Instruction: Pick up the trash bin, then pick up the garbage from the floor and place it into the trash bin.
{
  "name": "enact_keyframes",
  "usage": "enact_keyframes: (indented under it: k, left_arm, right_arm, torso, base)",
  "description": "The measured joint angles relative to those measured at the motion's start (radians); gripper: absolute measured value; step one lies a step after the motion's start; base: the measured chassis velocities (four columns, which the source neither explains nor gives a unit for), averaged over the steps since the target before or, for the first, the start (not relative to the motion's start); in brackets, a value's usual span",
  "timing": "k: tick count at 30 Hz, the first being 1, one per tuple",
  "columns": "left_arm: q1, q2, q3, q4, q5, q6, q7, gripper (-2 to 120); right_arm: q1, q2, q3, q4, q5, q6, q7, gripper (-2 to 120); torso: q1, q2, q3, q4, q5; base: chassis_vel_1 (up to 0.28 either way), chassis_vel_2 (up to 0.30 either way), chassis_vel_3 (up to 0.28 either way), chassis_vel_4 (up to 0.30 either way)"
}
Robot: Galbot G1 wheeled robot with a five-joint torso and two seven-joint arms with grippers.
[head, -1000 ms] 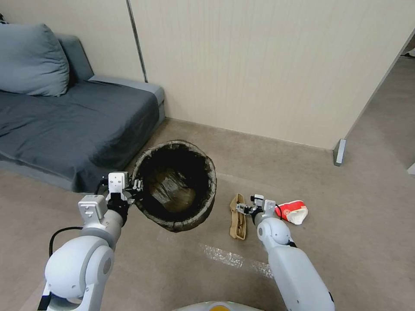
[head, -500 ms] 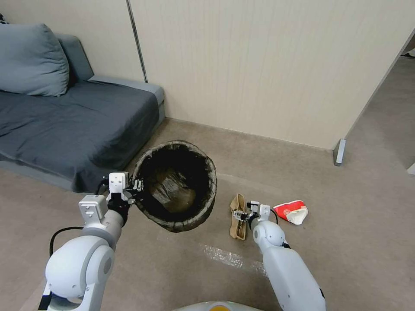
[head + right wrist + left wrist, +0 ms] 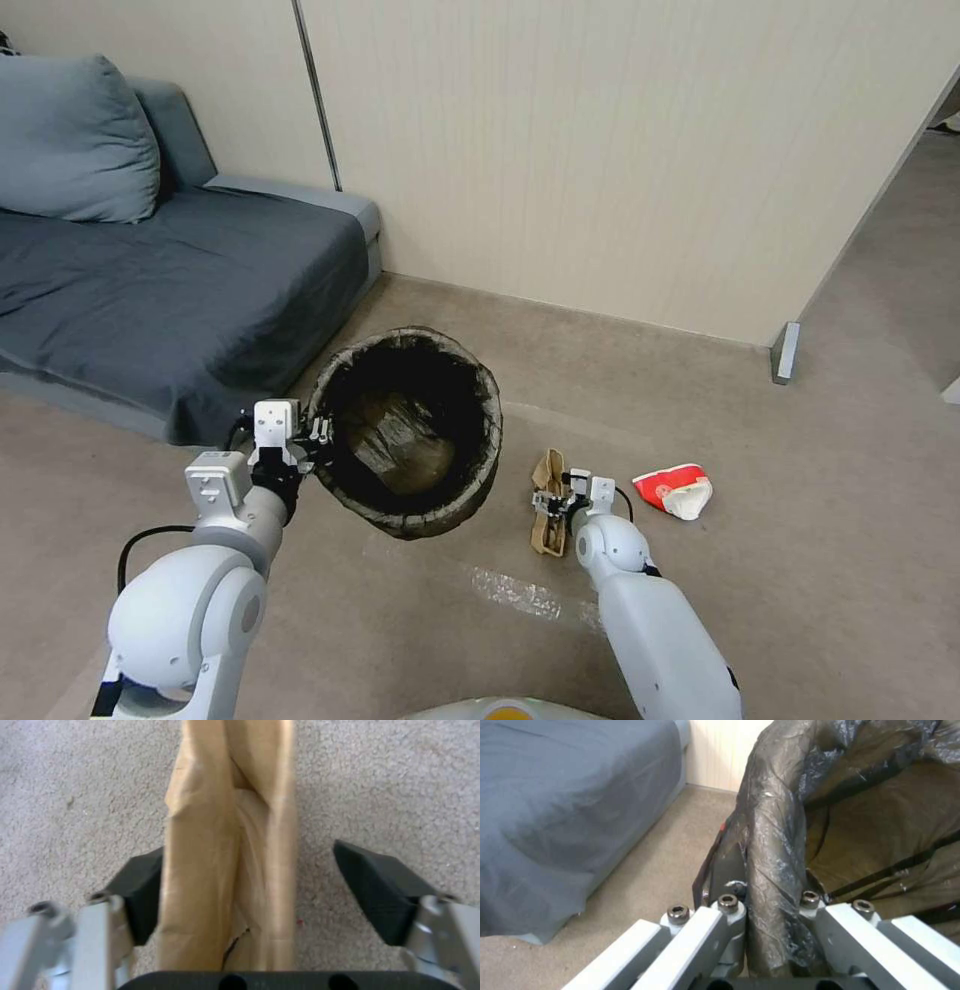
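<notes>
Risk: paper bag slips or bin rim pulls free during pick

Head: left gripper [image 3: 318,432] holds trash bin [image 3: 412,430] centre frame; right gripper [image 3: 549,497] over brown paper bag [image 3: 547,510], red-and-white carton [image 3: 678,491] at right. Left wrist: jaws clenched on liner-covered rim [image 3: 772,870], slick film may slide. Right wrist: pads [image 3: 372,888] spread, straddling bag [image 3: 230,843]; one touching, off-centre close may only crease it

We find ourselves in what looks like a home living room, judging by the grey sofa [image 3: 170,290] with its plump cushion [image 3: 75,140] set against a pale panelled wall [image 3: 600,150], and the beige carpet [image 3: 800,560] covering the floor.
</notes>
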Motion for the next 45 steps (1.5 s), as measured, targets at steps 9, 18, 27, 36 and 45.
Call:
enact_keyframes:
  k: [9,18,27,36,45]
  left_arm:
    - [-0.003,-0.005,0.007,0.008,0.006,-0.001,0.004,3]
    - [-0.006,-0.004,0.007,0.008,0.005,-0.001,0.005,3]
    - [-0.007,-0.002,0.007,0.009,0.003,-0.001,0.005,3]
    - [-0.007,0.004,0.003,0.015,-0.002,-0.001,0.008,3]
    - [-0.009,0.011,0.008,0.027,0.0,-0.001,0.012,3]
  right_arm:
    - [-0.011,-0.012,-0.008,0.025,-0.015,0.003,-0.01,39]
    - [-0.012,-0.022,-0.009,0.035,-0.042,0.023,-0.026,11]
    - [-0.032,-0.038,-0.013,0.089,-0.06,0.035,-0.028,0]
    - [-0.075,-0.121,0.02,0.32,-0.028,0.033,-0.026,0]
    - [-0.13,-0.221,0.061,0.646,0.079,-0.017,-0.024,0]
  torso:
    - [0.0,0.0,0.0,0.0,0.0]
    - [0.0,0.0,0.0,0.0,0.0]
    - [0.0,0.0,0.0,0.0,0.0]
    - [0.0,0.0,0.0,-0.0001,0.0001]
    - [0.0,0.0,0.0,-0.0001,0.0]
  base:
    - [0.0,0.0,0.0,0.0]
    - [0.0,0.0,0.0,0.0]
    - [0.0,0.0,0.0,0.0]
    - [0.0,0.0,0.0,0.0]
    - [0.0,0.0,0.0,0.0]
